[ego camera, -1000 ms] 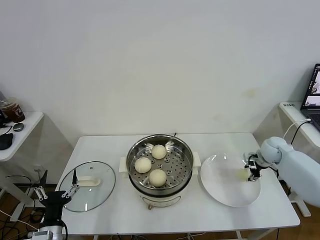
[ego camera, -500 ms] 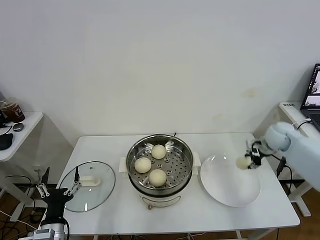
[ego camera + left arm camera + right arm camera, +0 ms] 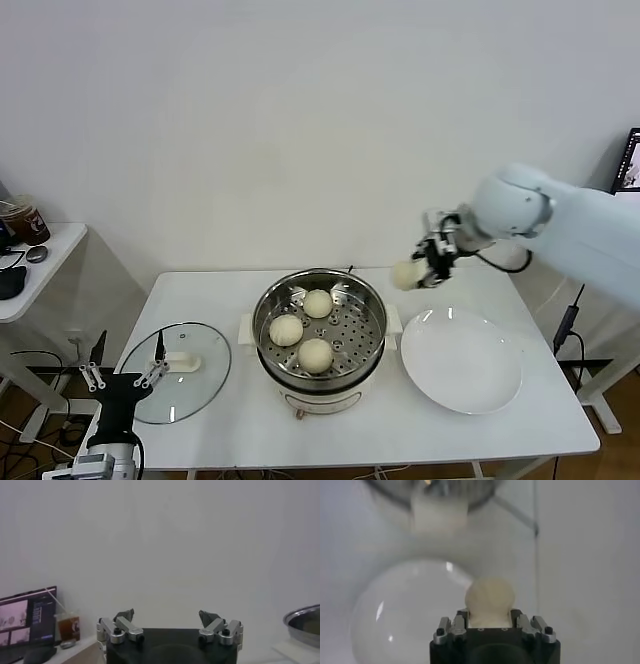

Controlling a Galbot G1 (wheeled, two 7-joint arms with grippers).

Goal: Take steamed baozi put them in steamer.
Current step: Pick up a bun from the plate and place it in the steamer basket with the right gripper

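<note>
The steel steamer (image 3: 320, 325) stands at the table's middle with three cream baozi on its tray: one at the back (image 3: 318, 303), one at the left (image 3: 286, 329), one at the front (image 3: 315, 354). My right gripper (image 3: 420, 268) is shut on the fourth baozi (image 3: 405, 275) and holds it in the air, just right of the steamer's rim and above the table. In the right wrist view this baozi (image 3: 489, 597) sits between the fingers, with the white plate (image 3: 395, 610) below. My left gripper (image 3: 125, 370) is open and empty, high by the table's front left corner.
The bare white plate (image 3: 461, 360) lies right of the steamer. A glass lid (image 3: 176, 371) with a white handle lies left of it. A side table (image 3: 30, 265) with a cup stands far left. A laptop (image 3: 630, 165) shows at the far right edge.
My right gripper has lifted the baozi off the white plate and carried it up and left, to beside the steamer's right rim. The left arm has barely shifted.
</note>
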